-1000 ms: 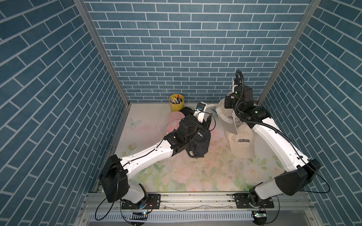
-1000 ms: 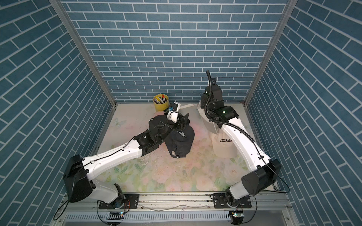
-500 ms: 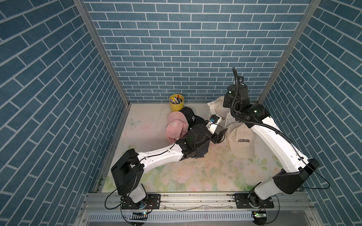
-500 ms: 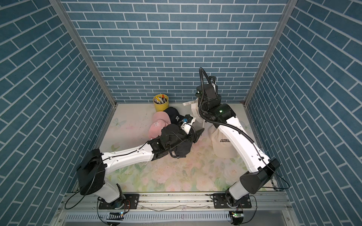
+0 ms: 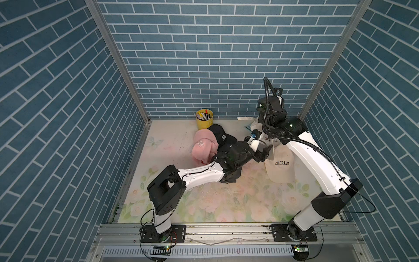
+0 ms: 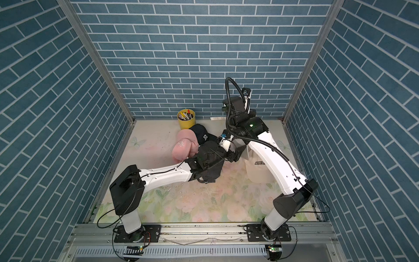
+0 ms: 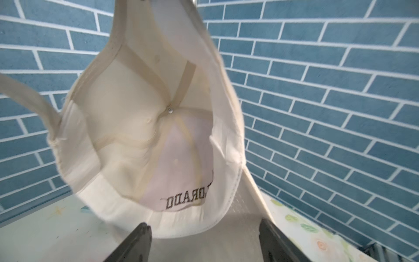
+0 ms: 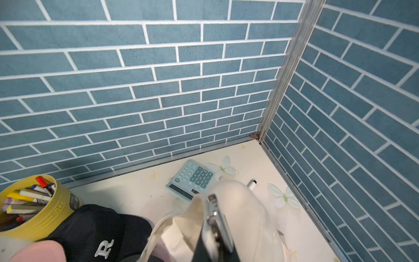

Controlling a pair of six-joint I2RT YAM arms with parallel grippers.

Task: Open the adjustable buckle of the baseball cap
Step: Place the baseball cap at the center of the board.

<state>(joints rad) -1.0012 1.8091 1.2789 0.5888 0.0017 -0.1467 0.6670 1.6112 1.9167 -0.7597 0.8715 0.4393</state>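
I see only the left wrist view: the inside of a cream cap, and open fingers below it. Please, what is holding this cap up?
Observer: The right gripper is shut on the back of the cream cap, where the metal buckle shows.
Operator: Does something lie on the table beyond the cap?
Observer: Yes, a blue-green calculator lies on the table there.
Operator: Are other caps near?
Observer: A pink cap and a black cap lie together by the yellow pen cup.
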